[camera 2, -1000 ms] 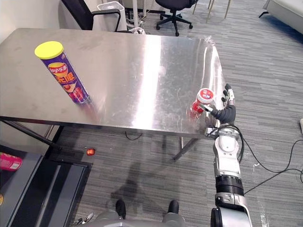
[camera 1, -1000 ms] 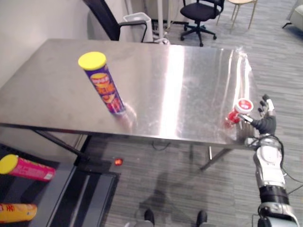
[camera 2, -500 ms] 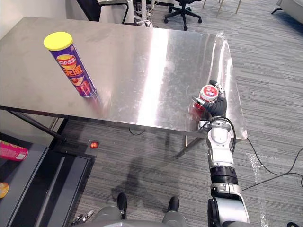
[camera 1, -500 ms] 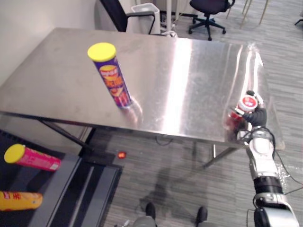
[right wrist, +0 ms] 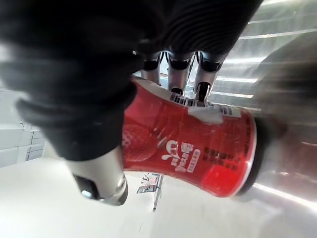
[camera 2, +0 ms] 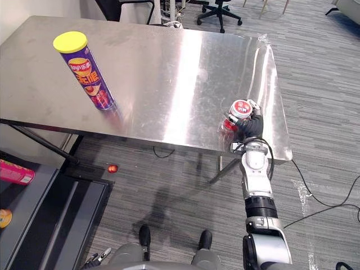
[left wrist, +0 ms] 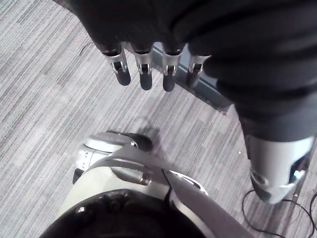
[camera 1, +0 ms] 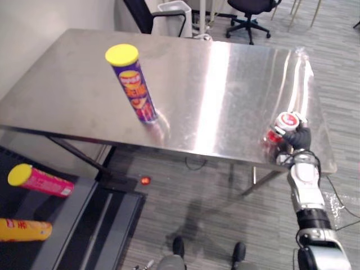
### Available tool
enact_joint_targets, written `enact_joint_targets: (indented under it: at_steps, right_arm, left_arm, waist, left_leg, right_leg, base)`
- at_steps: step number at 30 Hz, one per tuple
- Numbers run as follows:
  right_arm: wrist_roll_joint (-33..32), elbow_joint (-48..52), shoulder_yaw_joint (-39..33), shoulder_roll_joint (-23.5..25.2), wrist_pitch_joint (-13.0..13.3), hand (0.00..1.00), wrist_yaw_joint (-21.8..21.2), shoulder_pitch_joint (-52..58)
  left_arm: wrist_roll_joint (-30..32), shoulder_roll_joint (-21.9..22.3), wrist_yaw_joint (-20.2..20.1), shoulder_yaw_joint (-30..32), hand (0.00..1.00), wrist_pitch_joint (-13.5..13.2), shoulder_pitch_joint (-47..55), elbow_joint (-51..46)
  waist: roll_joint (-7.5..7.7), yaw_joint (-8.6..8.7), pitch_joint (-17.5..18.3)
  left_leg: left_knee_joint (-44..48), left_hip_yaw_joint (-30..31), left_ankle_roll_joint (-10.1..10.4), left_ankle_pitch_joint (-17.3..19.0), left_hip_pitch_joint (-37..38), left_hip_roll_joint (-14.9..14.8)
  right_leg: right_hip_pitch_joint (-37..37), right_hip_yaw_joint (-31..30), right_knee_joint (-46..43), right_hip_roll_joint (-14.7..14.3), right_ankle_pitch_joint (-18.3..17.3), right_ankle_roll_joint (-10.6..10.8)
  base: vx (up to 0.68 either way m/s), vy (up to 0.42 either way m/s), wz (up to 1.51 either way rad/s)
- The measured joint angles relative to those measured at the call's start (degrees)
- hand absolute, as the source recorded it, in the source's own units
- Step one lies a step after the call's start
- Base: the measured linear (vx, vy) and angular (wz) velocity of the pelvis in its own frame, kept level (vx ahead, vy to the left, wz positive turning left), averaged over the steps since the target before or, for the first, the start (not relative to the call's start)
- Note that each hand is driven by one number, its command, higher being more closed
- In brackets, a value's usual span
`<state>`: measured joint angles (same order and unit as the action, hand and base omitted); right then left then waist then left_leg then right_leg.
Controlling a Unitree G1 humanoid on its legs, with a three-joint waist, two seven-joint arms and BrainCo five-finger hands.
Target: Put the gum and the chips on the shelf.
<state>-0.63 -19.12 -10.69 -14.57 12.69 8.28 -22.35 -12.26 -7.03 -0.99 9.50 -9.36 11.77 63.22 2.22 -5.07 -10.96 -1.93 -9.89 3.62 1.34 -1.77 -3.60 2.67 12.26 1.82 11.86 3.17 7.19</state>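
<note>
My right hand (camera 2: 251, 125) is curled round the small red plastic gum canister with a white lid (right wrist: 193, 148), on the steel table (camera 2: 169, 67) near its right front corner. It looks light, rigid and slick, so a mid-body grip suits it. My left hand (left wrist: 143, 69) hangs relaxed.

A silver-grey arm (camera 2: 255, 175) carries a dark, ribbed-backed hand (camera 2: 251, 125).

R hand (camera 2: 251, 126) out fwd, fingers (right wrist: 179, 79) curled round gum (camera 2: 239, 109). L hand (left wrist: 145, 74) hangs low, fingers straight, relaxed.
</note>
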Motion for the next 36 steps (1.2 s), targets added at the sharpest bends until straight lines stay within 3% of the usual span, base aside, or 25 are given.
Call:
enact_joint_targets:
  at_steps: [5,10,14,24,32,36]
  right_arm:
    - [-0.02,8.82,-0.15,0.07,0.01,1.00,-0.35,5.63]
    - [-2.20,17.31,-0.07,1.06,0.21,1.00,-4.37,10.51]
    - [-6.70,23.02,0.24,2.61,0.71,1.00,-8.20,14.85]
    - [-8.97,30.17,2.71,3.03,1.79,1.00,-12.64,22.42]
    - [-9.08,30.57,2.77,4.47,1.81,1.00,-12.73,25.73]
    - [-9.63,30.64,4.63,4.40,1.79,1.00,-13.73,25.74]
  left_arm:
    - [0.10,0.00,0.27,-0.02,0.00,0.06,-0.06,-0.11]
    - [0.11,0.07,0.13,1.10,0.00,0.11,0.03,-0.54]
    - [0.11,-0.01,-0.07,2.20,0.00,0.21,0.15,-0.43]
    - [1.48,-0.01,-0.53,3.61,0.00,0.82,1.64,0.51]
    - [2.35,-0.03,-0.54,3.77,0.00,0.83,1.88,0.64]
    - [2.28,0.29,-0.59,3.87,0.00,0.84,1.79,0.61]
  waist:
    - [0.00,0.44,0.02]
    - [0.43,0.31,0.43]
    - [1.74,0.35,1.67]
    - [2.00,1.81,6.40]
    - [1.79,1.88,8.10]
    - [0.81,1.91,7.30]
  left_leg:
    - [0.04,2.40,-0.05,-0.38,0.12,-0.05]
    - [0.05,3.03,-0.16,-0.56,1.01,-0.02]
    - [0.02,2.92,0.09,-0.79,1.00,0.22]
    - [-1.12,2.70,0.38,-1.51,1.33,0.10]
    - [-1.59,2.51,0.53,-1.39,3.18,0.00]
    - [10.35,4.07,0.69,3.92,-1.22,-1.20]
  right_leg:
    - [-1.21,1.57,-0.61,-0.01,-0.05,0.04]
    - [-2.13,1.67,-1.42,0.13,-0.09,0.07]
    - [-2.08,1.48,-1.37,0.45,-1.29,1.31]
    - [-2.06,1.24,-0.47,0.21,-1.43,1.50]
    - [-3.80,1.18,0.01,0.12,-1.44,1.51]
    - [-1.66,1.25,-8.64,0.61,-5.52,0.91]
  base:
    - [-0.01,-0.015,0.21]
    - [-0.03,-0.003,0.06]
    - [-0.04,-0.025,-0.02]
    - [-0.02,-0.016,-0.01]
    - [0.00,-0.002,-0.01]
    - [-0.03,-0.004,0.08]
